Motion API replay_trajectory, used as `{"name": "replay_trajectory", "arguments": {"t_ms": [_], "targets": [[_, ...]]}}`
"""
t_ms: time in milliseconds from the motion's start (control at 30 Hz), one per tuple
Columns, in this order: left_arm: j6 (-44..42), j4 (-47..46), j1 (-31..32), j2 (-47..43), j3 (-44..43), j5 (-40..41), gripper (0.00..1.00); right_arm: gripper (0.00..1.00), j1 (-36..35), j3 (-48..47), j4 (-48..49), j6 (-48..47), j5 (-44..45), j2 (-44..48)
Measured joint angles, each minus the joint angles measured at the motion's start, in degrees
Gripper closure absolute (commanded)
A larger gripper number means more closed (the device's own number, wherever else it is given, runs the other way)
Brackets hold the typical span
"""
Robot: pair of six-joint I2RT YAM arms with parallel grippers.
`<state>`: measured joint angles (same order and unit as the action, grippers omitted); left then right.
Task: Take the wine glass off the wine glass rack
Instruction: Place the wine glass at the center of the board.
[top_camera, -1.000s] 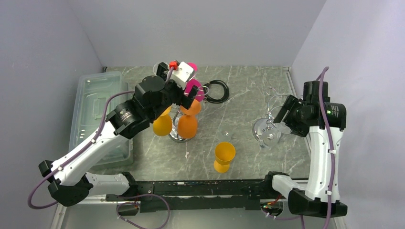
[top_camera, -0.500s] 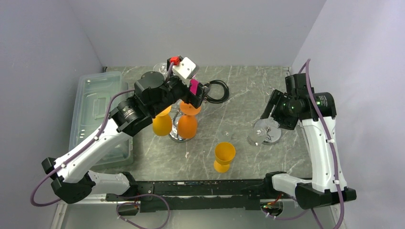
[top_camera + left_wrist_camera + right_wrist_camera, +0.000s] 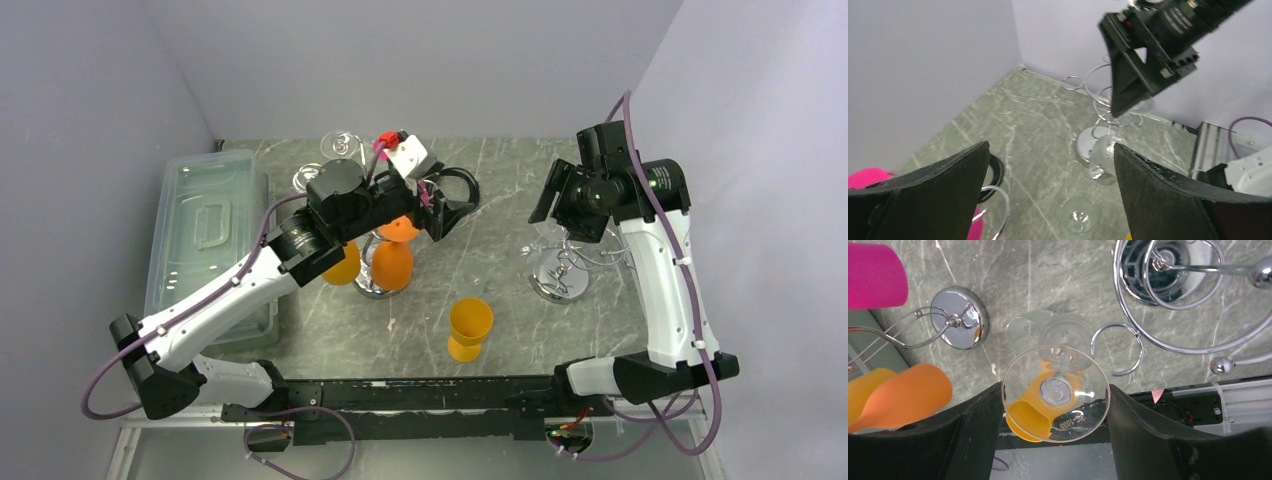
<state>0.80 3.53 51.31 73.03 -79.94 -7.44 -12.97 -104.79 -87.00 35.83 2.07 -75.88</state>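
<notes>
**Right arm's drifted with the glass, left arm swung across**

Compared with a second back, the right gripper [image 3: 1055,386] has stayed well above the rack's base, drifting toward 12 o'clock. The left gripper [image 3: 440,208] has swung off the pink glass [image 3: 873,275] and now points toward 3 o'clock.

Right jaws sit partway apart, clamped on the round foot of the clear wine glass [image 3: 1058,396], one finger on each side, bowl hanging down toward the table [image 3: 510,180]. So the glass is in that gripper. One curled hook of the wine glass rack [image 3: 558,278] is just beside the foot, at about 2 o'clock in the wrist view. Can't tell if they touch. The rack itself stands at the table's 3 o'clock side.

Left jaws are spread wide with nothing between them, hovering by the black cable coil [image 3: 458,190] at 12 o'clock.

Other stuff: a smaller rack [image 3: 372,285] near the middle with orange glasses [image 3: 392,262] hanging on it, an orange goblet [image 3: 470,328] standing upright at 6 o'clock, and a clear lidded bin [image 3: 205,235] at 9 o'clock.
</notes>
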Motion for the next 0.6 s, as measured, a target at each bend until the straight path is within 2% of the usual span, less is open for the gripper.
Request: {"name": "replay_trajectory", "arguments": {"t_ms": [233, 600], "targets": [[1.51, -7.52, 1.6, 2.82, 3.5, -4.79, 0.07, 0.87, -0.48, -5.9, 0.02, 0.04, -0.68, -4.48], [1.49, -20.79, 5.57, 10.1, 7.48, -5.6, 0.14, 0.87, -0.63, -11.78, 0.02, 0.09, -1.09, -6.62]]}}
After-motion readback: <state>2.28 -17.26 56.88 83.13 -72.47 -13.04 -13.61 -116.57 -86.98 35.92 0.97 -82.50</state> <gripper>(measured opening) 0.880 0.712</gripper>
